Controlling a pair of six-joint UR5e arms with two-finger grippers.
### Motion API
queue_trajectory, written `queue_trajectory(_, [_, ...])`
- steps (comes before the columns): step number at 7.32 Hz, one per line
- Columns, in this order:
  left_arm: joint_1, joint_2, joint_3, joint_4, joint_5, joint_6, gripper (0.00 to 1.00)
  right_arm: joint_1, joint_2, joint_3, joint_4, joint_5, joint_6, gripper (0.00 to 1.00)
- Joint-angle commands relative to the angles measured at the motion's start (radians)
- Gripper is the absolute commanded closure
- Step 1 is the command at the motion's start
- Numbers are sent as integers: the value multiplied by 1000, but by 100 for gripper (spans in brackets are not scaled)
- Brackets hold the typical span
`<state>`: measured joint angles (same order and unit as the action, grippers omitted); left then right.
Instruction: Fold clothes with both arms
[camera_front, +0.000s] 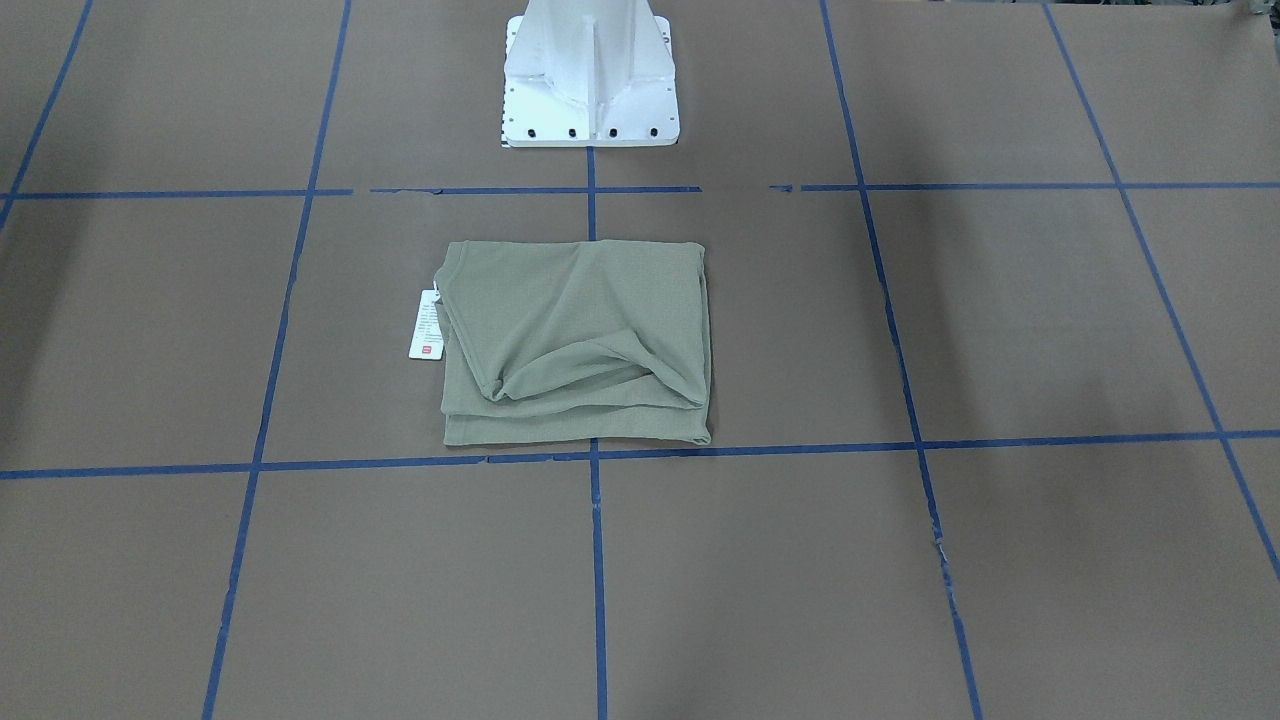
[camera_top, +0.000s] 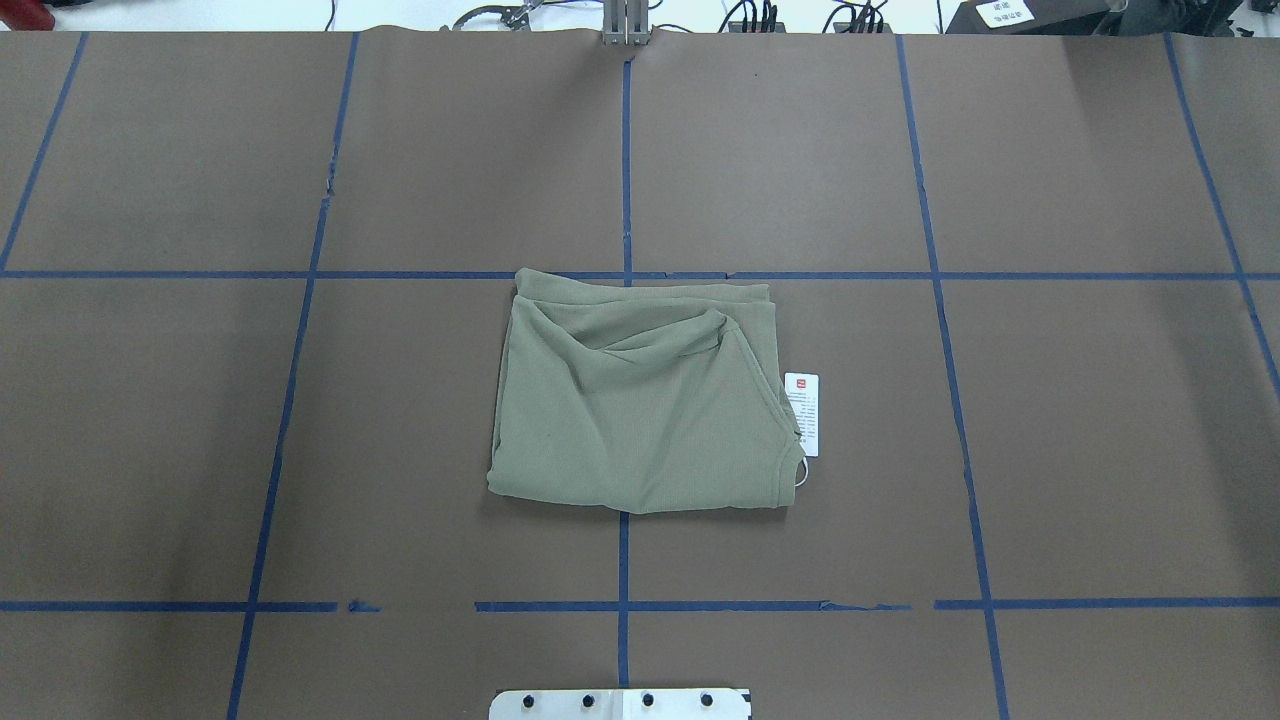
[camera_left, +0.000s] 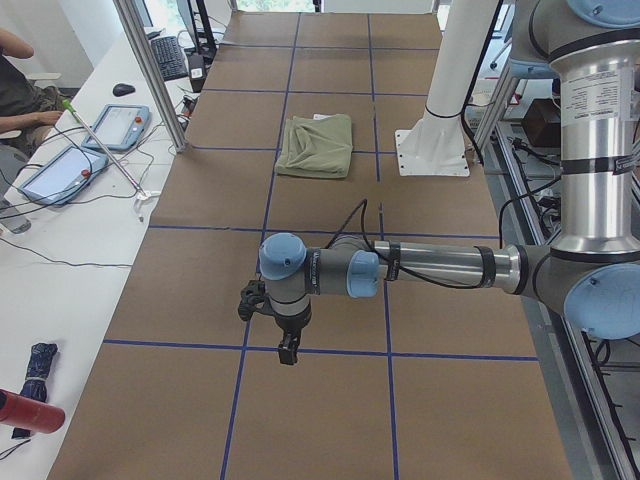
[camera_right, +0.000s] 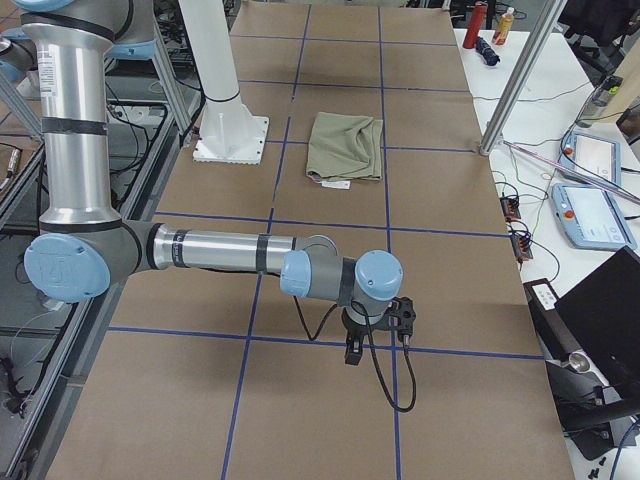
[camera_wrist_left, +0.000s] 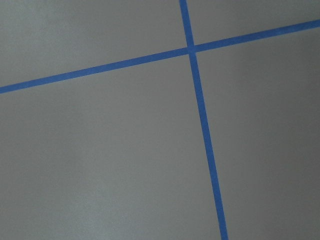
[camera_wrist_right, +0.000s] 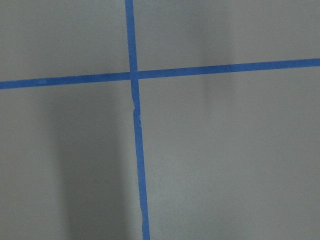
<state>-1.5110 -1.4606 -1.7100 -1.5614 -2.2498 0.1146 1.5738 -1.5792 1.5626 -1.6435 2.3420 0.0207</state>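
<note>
The clothes, one sage-green shirt (camera_front: 575, 340) (camera_top: 640, 400), lie folded into a rough rectangle at the table's middle, with a loose crease across the top layer. A white hang tag (camera_front: 427, 325) (camera_top: 802, 413) sticks out beside the collar edge. Both arms are held far from the shirt (camera_left: 316, 145) (camera_right: 347, 146), near the table's two ends. The left gripper (camera_left: 288, 350) points down above bare table, and so does the right gripper (camera_right: 352, 352). Neither holds cloth; whether they are open or shut I cannot tell. Both wrist views show only brown table and blue tape (camera_wrist_left: 200, 115) (camera_wrist_right: 137, 145).
The white pedestal base (camera_front: 590, 75) (camera_left: 433, 150) (camera_right: 232, 135) stands just behind the shirt. Blue tape lines divide the brown table into squares. Benches along the side opposite the pedestal carry teach pendants (camera_left: 118, 125) (camera_right: 590, 215), cables and a red bottle (camera_left: 30, 412). A seated person (camera_left: 20, 90) is at one bench.
</note>
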Motion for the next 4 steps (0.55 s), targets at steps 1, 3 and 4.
queue_trajectory(1, [-2,-7,7,0,-2,-6,0,6,7,13,2,-1,10,0])
queue_trajectory(3, [-2,-7,12,0,-4,-19,0,5,5,31,1,-4,12,0])
queue_trajectory(4, [0,-10,16,0,-4,-103,0,5,5,31,1,-4,13,0])
